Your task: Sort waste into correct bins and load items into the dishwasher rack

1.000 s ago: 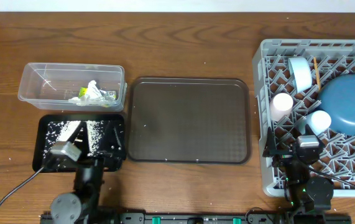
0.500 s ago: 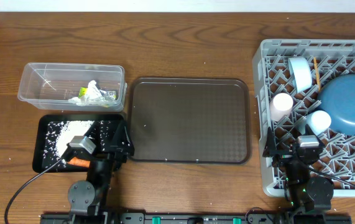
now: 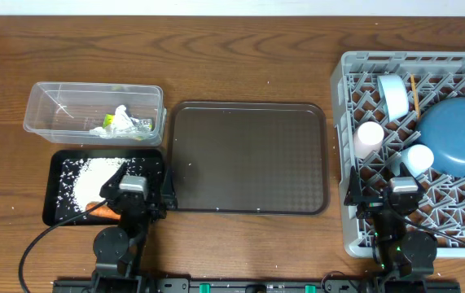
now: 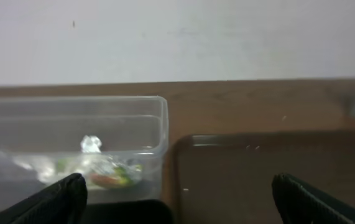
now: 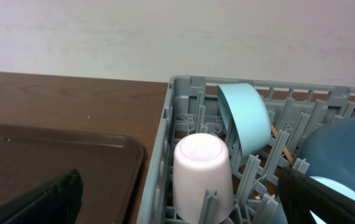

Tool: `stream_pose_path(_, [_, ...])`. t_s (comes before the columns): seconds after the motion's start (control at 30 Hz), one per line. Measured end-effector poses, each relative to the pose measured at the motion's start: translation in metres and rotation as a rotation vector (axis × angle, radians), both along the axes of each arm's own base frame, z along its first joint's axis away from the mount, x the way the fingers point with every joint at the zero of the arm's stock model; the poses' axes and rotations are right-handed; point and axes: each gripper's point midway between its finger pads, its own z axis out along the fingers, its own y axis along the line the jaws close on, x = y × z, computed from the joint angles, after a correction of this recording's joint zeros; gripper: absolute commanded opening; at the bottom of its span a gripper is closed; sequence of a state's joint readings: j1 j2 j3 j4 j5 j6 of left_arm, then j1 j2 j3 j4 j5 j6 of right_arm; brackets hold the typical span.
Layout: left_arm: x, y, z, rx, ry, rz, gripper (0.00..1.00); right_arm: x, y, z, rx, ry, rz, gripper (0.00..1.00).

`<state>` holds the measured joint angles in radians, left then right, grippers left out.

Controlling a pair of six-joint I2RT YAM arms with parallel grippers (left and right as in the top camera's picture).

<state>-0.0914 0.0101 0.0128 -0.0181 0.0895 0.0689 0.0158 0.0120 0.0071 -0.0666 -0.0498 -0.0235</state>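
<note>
Left tool (image 4: 180, 205) and right tool (image 5: 177, 202) both spread, empty. Black tray (image 3: 53, 213) sits just below the left one (rice (image 3: 94, 172) heaped inside); a low swing could scatter grains.

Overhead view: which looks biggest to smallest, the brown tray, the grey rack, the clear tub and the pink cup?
1. grey rack, even though the frame crops it
2. brown tray
3. clear tub
4. pink cup

We can read no text, label, brand or number anywhere. The wrapper (image 3: 125, 123) in the tub (image 3: 49, 96), near the table's (image 3: 248, 49) left edge, carries print, but it is too small and blurred for us to make out.
</note>
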Motion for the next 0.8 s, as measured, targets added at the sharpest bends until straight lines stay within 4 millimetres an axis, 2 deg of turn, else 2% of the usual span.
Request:
stream_pose_path(0.17, [0.0, 0.0, 0.0, 0.076, -0.01, -0.008, 0.98, 0.0, 0.0, 0.0, 0.0, 0.0, 0.0, 0.99])
stream_pose_path(0.5, [0.0, 0.0, 0.0, 0.114, -0.015, -0.011, 0.98, 0.0, 0.0, 0.0, 0.0, 0.0, 0.0, 0.99])
stream_pose_path(0.8, [0.001, 0.015, 0.0, 0.115, -0.011, 0.048, 0.98, 0.0, 0.0, 0.0, 0.0, 0.0, 0.0, 0.99])
